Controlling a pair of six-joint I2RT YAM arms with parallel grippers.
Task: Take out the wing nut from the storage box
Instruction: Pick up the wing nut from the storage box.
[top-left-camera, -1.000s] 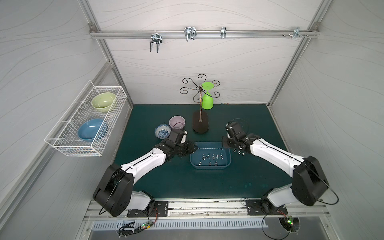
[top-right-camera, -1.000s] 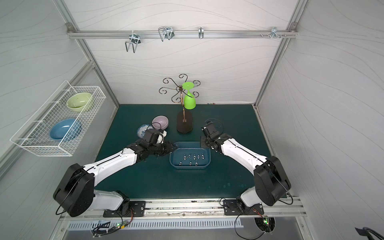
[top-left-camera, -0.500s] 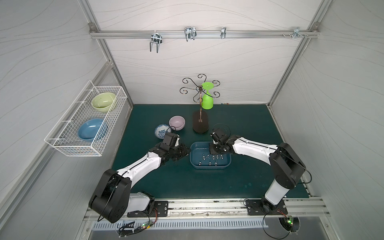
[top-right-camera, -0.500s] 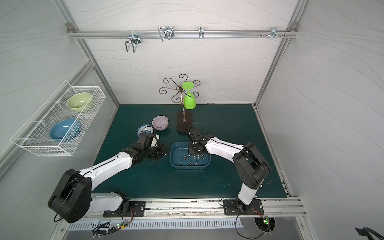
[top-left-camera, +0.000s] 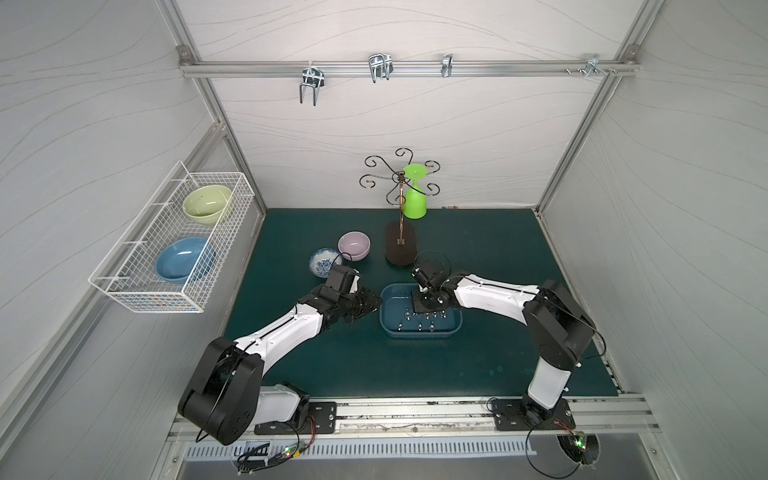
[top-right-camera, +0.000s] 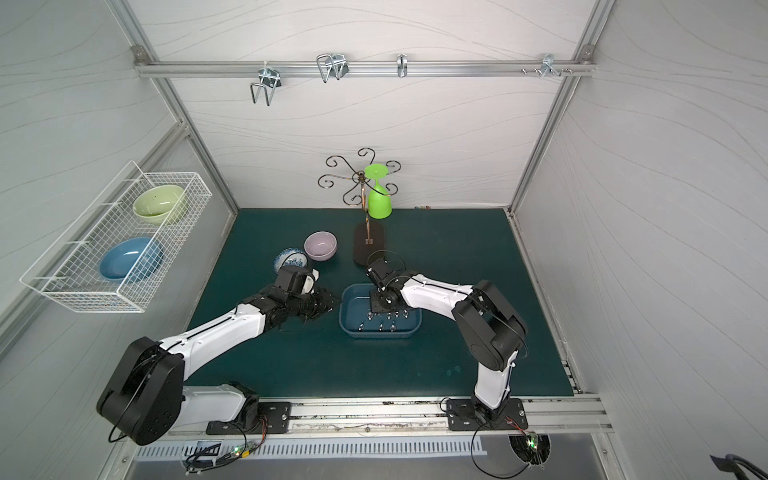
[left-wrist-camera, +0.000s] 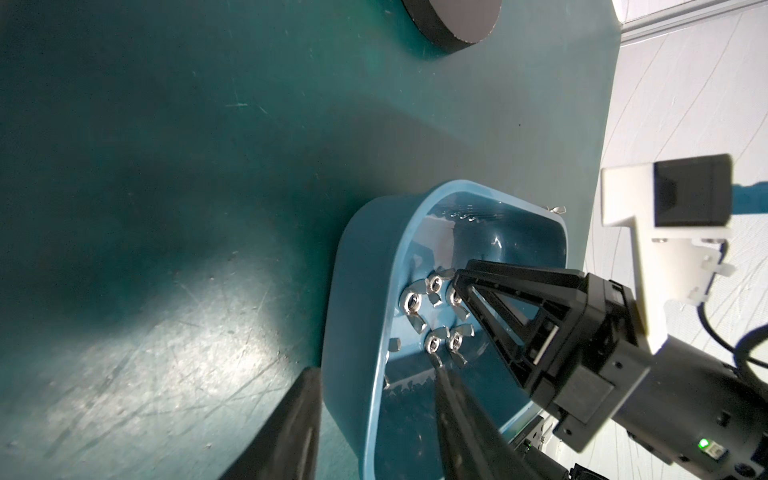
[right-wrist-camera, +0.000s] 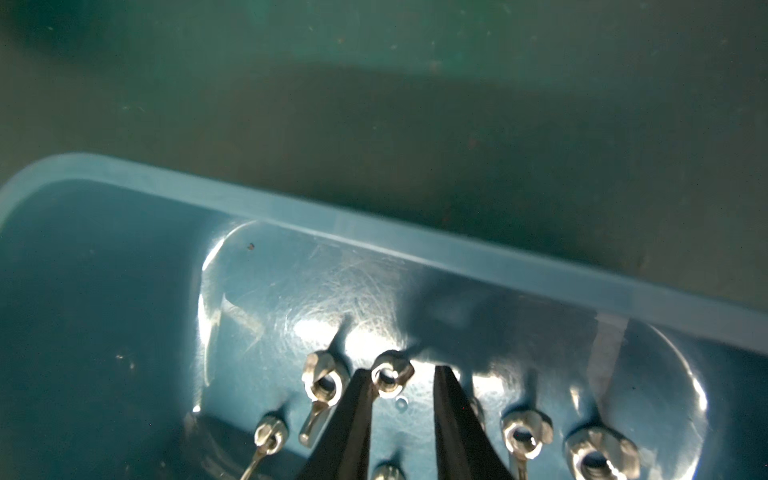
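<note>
The dark-blue storage box (top-left-camera: 419, 334) (top-right-camera: 380, 334) sits mid-table, with several silver wing nuts (top-left-camera: 419, 326) on its floor. My right gripper (top-left-camera: 424, 307) (top-right-camera: 380, 307) reaches down into the box. In the right wrist view the right gripper (right-wrist-camera: 401, 374) is open, and one wing nut (right-wrist-camera: 390, 376) lies at its tips against one finger (right-wrist-camera: 357, 407). My left gripper (top-left-camera: 372, 305) (left-wrist-camera: 376, 370) is open and straddles the left end wall of the box (left-wrist-camera: 353, 291), one finger outside and one inside. More wing nuts (left-wrist-camera: 434, 284) lie just beyond it.
A purple bowl (top-left-camera: 354, 245) and a small blue-patterned bowl (top-left-camera: 321, 262) stand left of the box's far side. A hook stand on a black base (top-left-camera: 401, 249) holds a green glass (top-left-camera: 414, 199) behind the box. A white wire basket (top-left-camera: 174, 245) with two bowls hangs on the left wall.
My right arm swung in from the right of the box and lowered its gripper among the wing nuts, jaws a little wider. The left gripper shifted slightly toward the front, at the box's left end.
</note>
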